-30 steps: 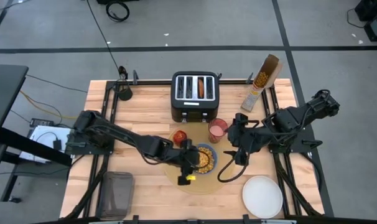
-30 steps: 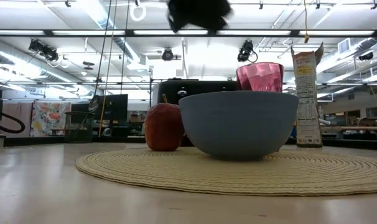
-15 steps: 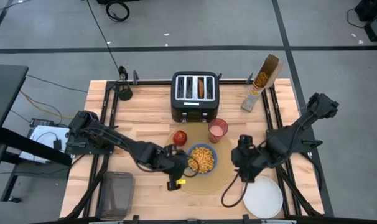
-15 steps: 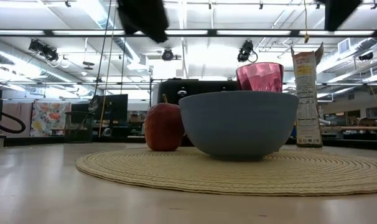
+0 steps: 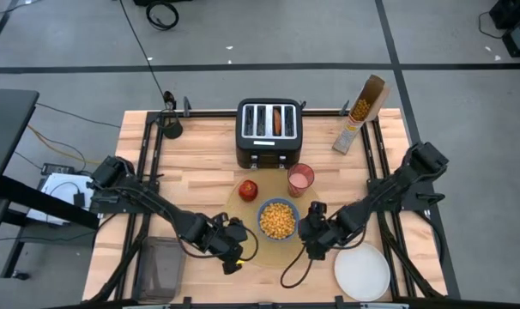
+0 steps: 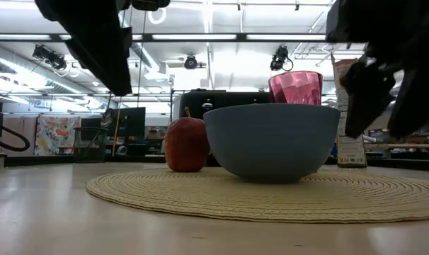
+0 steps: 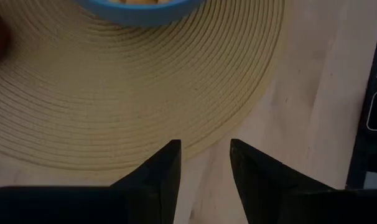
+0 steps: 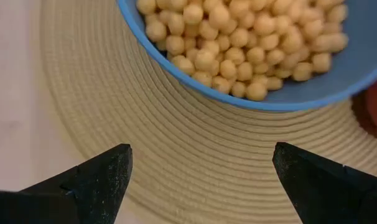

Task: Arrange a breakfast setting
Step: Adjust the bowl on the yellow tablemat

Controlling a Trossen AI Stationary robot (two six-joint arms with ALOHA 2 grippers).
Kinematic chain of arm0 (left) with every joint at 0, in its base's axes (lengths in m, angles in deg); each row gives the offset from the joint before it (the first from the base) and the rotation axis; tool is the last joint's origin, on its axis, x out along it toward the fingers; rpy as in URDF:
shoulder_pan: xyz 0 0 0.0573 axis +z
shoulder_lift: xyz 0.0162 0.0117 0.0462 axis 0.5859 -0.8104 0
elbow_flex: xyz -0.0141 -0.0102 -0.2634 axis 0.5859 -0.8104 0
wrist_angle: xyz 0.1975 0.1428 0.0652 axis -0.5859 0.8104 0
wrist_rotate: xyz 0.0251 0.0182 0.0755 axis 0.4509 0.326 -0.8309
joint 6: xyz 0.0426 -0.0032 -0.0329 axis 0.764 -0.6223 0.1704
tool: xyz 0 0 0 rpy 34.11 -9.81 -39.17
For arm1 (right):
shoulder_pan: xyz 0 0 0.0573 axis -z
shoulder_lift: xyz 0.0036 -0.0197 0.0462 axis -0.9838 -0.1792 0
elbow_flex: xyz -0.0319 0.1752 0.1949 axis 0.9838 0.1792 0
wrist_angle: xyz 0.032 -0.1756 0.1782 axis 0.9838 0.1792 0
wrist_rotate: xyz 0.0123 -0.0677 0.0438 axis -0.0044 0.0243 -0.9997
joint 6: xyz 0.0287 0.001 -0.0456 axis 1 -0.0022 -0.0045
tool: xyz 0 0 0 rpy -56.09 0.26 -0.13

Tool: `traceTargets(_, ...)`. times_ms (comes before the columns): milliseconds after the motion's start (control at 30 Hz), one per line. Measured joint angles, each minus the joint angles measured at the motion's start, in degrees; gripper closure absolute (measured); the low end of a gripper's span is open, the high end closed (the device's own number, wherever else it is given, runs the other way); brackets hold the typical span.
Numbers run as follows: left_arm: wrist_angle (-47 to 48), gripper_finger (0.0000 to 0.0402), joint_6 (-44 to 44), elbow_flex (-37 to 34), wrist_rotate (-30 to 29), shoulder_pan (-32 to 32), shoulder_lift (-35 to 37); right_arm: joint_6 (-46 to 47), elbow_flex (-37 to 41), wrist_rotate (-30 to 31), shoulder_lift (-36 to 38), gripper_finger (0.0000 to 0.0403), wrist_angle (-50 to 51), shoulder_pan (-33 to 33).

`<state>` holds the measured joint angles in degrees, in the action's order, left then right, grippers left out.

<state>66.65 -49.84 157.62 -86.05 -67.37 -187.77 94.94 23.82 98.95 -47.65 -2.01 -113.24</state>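
The round tan placemat [image 5: 287,250] lies at the table's middle. On it stands the blue bowl [image 5: 277,220], filled with yellow cereal, with the red apple [image 5: 248,190] and the pink cup [image 5: 300,179] at its far side. The white plate [image 5: 362,270] lies on the table near the right front. A brown piece that may be the bagel [image 5: 278,120] stands in a toaster slot. The spoon is out of view. My left gripper [image 5: 236,245] is open and empty over the placemat's near left rim [image 7: 204,149]. My right gripper [image 5: 315,239] is open and empty right of the bowl [image 8: 201,155].
A black toaster [image 5: 269,130] stands at the far middle and an open cereal box [image 5: 360,113] at the far right. A dark container [image 5: 161,266] sits at the near left. In the low view the arms hang on either side of the bowl.
My left gripper has drawn back from over the bowl toward the table's near left, off to the placemat's rim. My right gripper has gone from beside the cup toward the near edge and a little left, close to the bowl. The things on the placemat have stayed put.
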Motion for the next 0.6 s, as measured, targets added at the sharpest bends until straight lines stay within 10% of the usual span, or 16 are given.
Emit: traceTargets(600,-0.49,0.0258,-3.95,0.0,-2.26,-3.12,0.0,1.36,0.0,1.92,-1.43,0.0014,-6.74,4.47)
